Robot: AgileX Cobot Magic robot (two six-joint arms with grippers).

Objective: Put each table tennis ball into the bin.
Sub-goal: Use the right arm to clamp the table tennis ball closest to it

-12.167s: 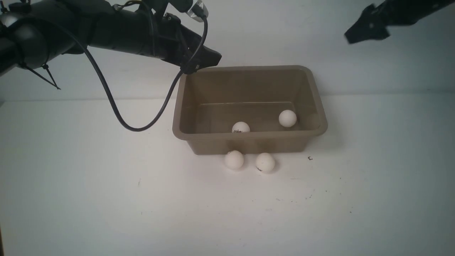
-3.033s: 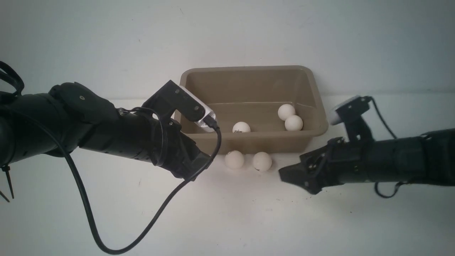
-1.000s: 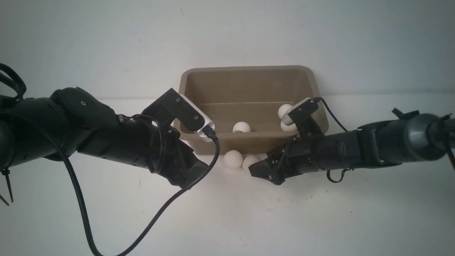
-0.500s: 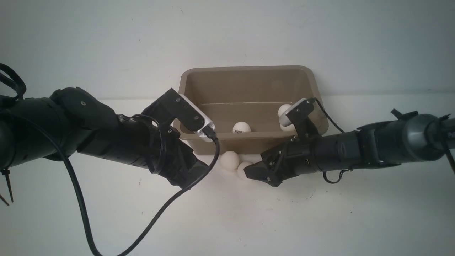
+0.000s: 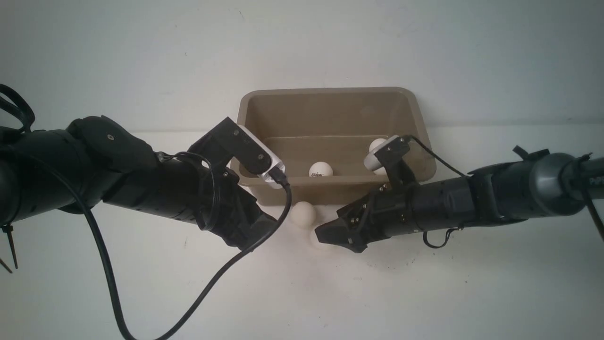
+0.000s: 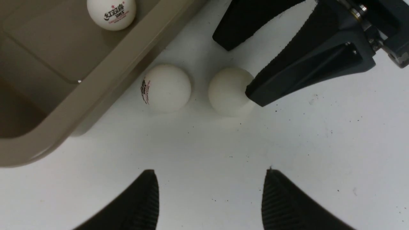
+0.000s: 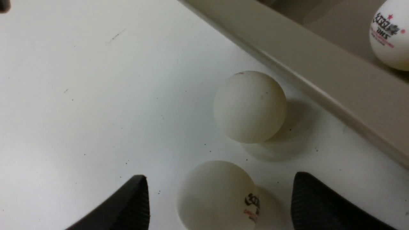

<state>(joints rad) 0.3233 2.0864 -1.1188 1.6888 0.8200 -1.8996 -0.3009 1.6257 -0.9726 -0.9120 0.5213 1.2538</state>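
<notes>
The taupe bin point(image 5: 330, 90) stands at the back middle and holds three white balls: one in front point(image 5: 321, 169) and two at the right point(image 5: 376, 143), partly hidden by the right wrist. Two balls lie on the table before the bin. The one nearer the bin point(image 5: 302, 214) shows its logo in the left wrist view point(image 6: 166, 88). The other point(image 5: 316, 240) lies between the fingertips of my open right gripper point(image 5: 326, 236), seen in the right wrist view point(image 7: 217, 195); neither finger point(image 6: 287, 76) touches it. My left gripper point(image 6: 211, 174) is open and empty, short of both balls.
The bin's front wall point(image 6: 96, 92) runs close behind the two loose balls, also in the right wrist view point(image 7: 319, 70). The left arm's black cable point(image 5: 198, 302) loops over the table at the front. A white wall rises behind the bin.
My right gripper has moved left along the bin's front, and the ball at its tips has shifted left and toward the front. The other loose ball has shifted slightly left. The left arm has moved down and toward the front.
</notes>
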